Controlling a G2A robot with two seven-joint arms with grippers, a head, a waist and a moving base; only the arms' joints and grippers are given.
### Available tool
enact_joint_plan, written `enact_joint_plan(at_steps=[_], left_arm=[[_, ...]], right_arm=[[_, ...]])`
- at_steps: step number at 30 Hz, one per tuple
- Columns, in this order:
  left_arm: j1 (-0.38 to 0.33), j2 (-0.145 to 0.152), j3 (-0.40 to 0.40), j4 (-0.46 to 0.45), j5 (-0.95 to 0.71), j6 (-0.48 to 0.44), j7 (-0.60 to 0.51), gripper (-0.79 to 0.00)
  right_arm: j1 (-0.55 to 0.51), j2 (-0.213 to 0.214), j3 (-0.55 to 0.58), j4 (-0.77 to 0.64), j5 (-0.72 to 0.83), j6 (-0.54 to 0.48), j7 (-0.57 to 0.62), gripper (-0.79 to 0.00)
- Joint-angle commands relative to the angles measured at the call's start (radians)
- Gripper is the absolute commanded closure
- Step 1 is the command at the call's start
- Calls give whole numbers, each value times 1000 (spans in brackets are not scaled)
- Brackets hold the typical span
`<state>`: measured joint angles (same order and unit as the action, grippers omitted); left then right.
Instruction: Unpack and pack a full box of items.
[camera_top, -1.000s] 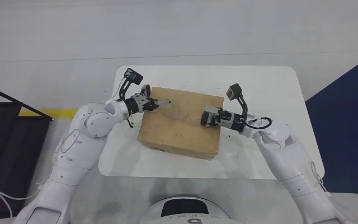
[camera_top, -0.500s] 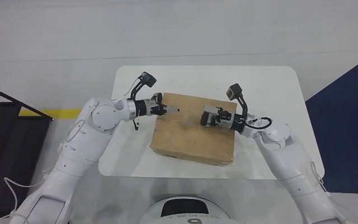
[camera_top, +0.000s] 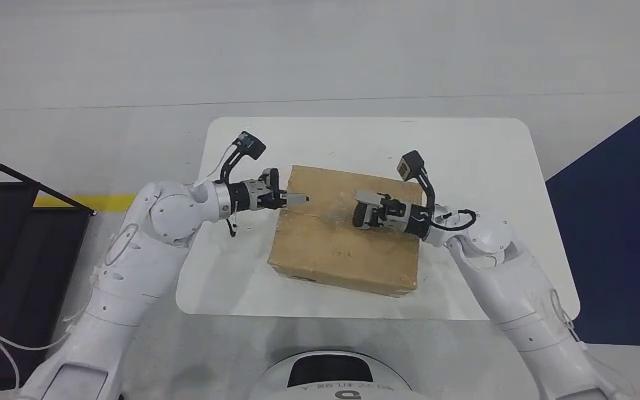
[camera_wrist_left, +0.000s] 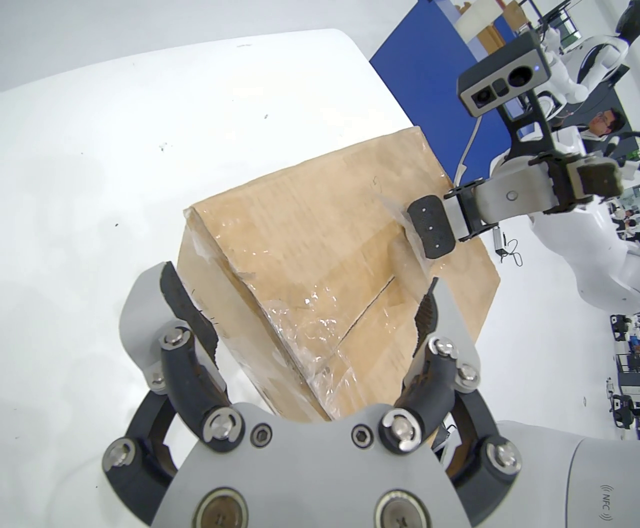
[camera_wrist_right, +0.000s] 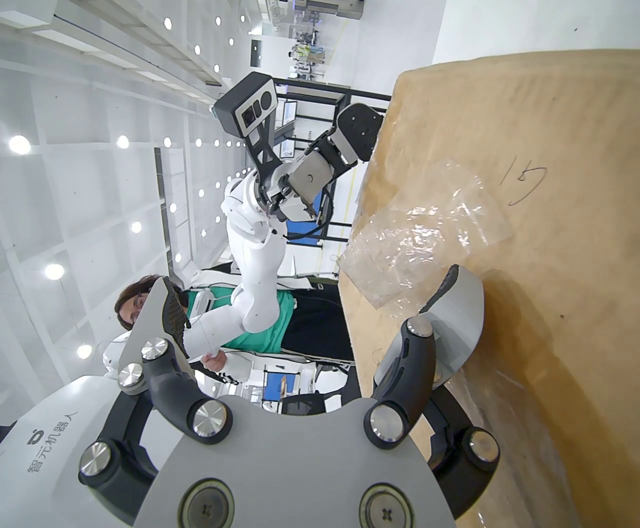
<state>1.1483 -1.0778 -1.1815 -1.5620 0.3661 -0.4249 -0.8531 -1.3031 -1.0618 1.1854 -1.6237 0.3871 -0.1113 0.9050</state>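
Over the last second the cardboard box (camera_top: 340, 245) had slid toward my right side and turned a little, and my left gripper (camera_top: 297, 198) had eased back to its far left corner. The white table (camera_top: 480, 150) carried the box near its middle, flaps closed, with the box's near edge close to the table's front edge. My left gripper (camera_wrist_left: 300, 295) had its fingers spread apart, one beside the box's side face and the other over the top, so the upper edge ran between them without being pinched. My right gripper (camera_top: 358, 213) hung over the box top, fingers also apart, holding nothing, one pad resting against a loose, crumpled patch of clear tape (camera_wrist_right: 425, 235) stuck to the cardboard. Just beside that patch sat a small handwritten mark (camera_wrist_right: 525, 182).
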Motion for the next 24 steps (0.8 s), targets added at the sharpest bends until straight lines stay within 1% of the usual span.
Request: enact_joint_plan(at_steps=[1, 6, 11, 14, 18, 19, 24], left_arm=[[8, 2, -7, 4, -3, -7, 13, -785], [36, 10, -43, 20, -30, -41, 44, -785], [73, 21, -91, 40, -66, -88, 66, -785], [90, 27, -116, 59, -89, -115, 73, -785], [102, 33, -136, 81, -108, -146, 70, -785], [103, 35, -140, 85, -110, -151, 70, -785], [106, 40, -151, 93, -118, -166, 69, -785]], right_arm=[[14, -4, -18, -2, -4, 16, -9, -785], [56, -16, -63, 9, 1, 41, -28, -785], [83, -29, -95, -1, 40, -8, -38, -785], [90, -36, -122, -13, 98, -41, 17, -785], [116, -49, -169, 16, 250, -59, 170, -785], [127, -52, -175, 35, 267, -64, 190, -785], [145, -58, -177, 67, 249, -94, 166, -785]])
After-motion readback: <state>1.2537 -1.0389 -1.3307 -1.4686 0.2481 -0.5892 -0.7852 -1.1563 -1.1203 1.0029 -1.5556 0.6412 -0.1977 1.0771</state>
